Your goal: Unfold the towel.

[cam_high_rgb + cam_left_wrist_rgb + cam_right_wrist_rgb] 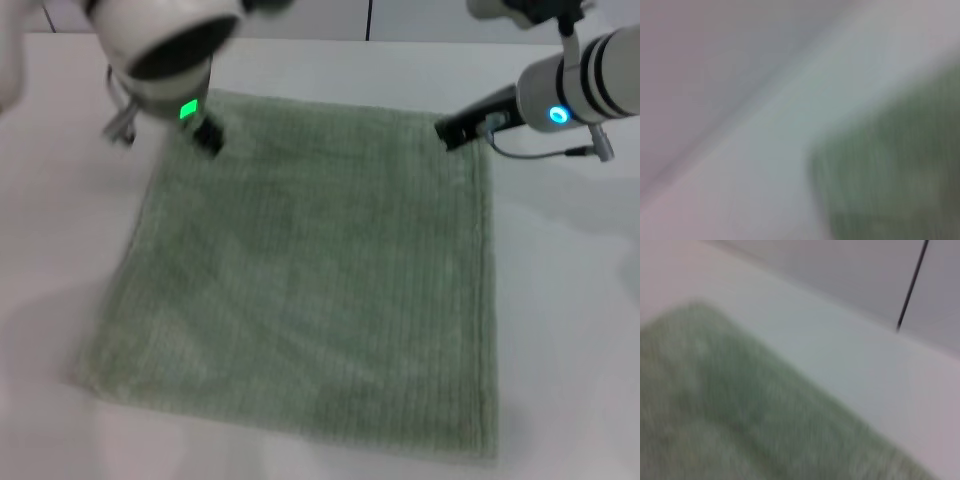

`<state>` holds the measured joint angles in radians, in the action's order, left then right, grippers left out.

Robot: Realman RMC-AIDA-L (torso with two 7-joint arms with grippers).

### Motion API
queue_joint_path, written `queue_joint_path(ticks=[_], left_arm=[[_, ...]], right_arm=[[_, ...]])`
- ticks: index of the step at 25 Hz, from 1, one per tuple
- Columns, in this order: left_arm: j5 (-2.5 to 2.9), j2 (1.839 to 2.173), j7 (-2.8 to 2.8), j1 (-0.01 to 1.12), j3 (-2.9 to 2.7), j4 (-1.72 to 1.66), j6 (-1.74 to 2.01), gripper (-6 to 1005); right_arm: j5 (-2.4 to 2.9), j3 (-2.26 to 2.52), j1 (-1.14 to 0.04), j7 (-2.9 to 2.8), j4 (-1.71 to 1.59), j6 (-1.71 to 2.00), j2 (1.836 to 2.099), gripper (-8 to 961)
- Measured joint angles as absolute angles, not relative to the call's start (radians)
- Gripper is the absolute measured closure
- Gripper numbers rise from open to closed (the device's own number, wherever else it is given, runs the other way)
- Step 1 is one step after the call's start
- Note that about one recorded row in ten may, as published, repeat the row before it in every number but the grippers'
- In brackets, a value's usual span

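The towel (310,270) lies spread flat on the white table (570,330), filling the middle of the head view from the upper left down to the lower right. It shows as 1 open layer with 4 corners in sight: 2 far corners near the top of the frame and 2 near corners at the bottom. Fine ribbed stripes run across it, and a hem shows along the right edge. Its near left corner reaches out toward the lower left of the frame.

The left gripper (208,135) is at the upper left of the head view, its dark tip over the towel's far left corner, under the arm's white housing with a green light. Whether it touches the cloth, and whether its claw is apart or together, I cannot tell.

The right gripper (452,132) is at the upper right of the head view, its dark tip at the towel's far right corner, with a blue light on the arm behind it. Its claw is together, but I cannot tell whether it pinches the hem.

In the left wrist view the towel (895,175) is a green blur at the lower right, with the table (765,165) beside it. In the right wrist view the towel (740,415) fills the lower left, its edge running diagonally across the table (840,350).
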<state>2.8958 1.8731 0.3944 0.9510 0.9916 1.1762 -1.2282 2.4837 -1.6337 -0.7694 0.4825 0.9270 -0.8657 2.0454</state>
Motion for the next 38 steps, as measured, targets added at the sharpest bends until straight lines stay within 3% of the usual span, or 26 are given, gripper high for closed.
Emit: queue_joint_path(ticks=[2,4,6,7,8,10,12,19,20,24,25,28,32,38], left_arm=[[2.896,1.838,0.359,0.928,1.043,1.152,-0.979,174],[2.896,1.834,0.325,0.906,1.083,1.148,-0.885,174],[2.894,1.857,0.193,0.831,1.23,1.144,-0.675,175],[2.893,1.944,-0.019,0.736,1.444,1.158,-0.462,175],[2.893,1.944,-0.019,0.736,1.444,1.158,-0.462,175],[2.887,2.045,-0.273,0.639,1.649,1.193,-0.258,175],[2.867,2.072,-0.507,0.539,1.792,1.213,-0.038,175],[2.788,2.072,-0.465,0.412,1.722,1.004,0.459,176],[2.753,2.069,-0.408,0.393,1.682,0.918,0.574,176],[2.724,2.069,-0.333,0.385,1.65,0.77,0.718,177],[2.713,2.071,-0.299,0.384,1.637,0.705,0.774,177],[2.703,2.071,-0.248,0.384,1.621,0.648,0.813,177],[2.699,2.072,-0.17,0.381,1.599,0.566,0.872,177],[2.7,2.072,-0.148,0.375,1.54,0.5,0.95,177]], right_arm=[[2.492,-1.635,-0.722,0.483,1.041,-0.85,2.05,882],[2.499,-1.635,-0.707,0.483,1.074,-0.843,2.053,880],[2.515,-1.634,-0.668,0.495,1.147,-0.814,2.064,879],[2.512,-1.623,-0.619,0.525,1.234,-0.777,2.074,878],[2.512,-1.623,-0.619,0.525,1.234,-0.777,2.074,877],[2.502,-1.606,-0.588,0.543,1.299,-0.743,2.077,876],[2.493,-1.568,-0.547,0.547,1.379,-0.679,2.076,874],[2.437,-1.462,-0.381,0.618,1.502,-0.371,2.076,869],[2.423,-1.413,-0.296,0.669,1.536,-0.193,2.077,868],[2.421,-1.295,-0.192,0.722,1.519,0.153,2.076,865],[2.422,-1.232,-0.146,0.697,1.454,0.423,2.076,864],[2.427,-1.178,-0.129,0.616,1.347,0.673,2.077,861],[2.483,-1.08,-0.206,0.346,0.883,1.379,2.08,858],[2.465,-1.053,-0.283,0.279,0.584,1.7,2.083,854]])
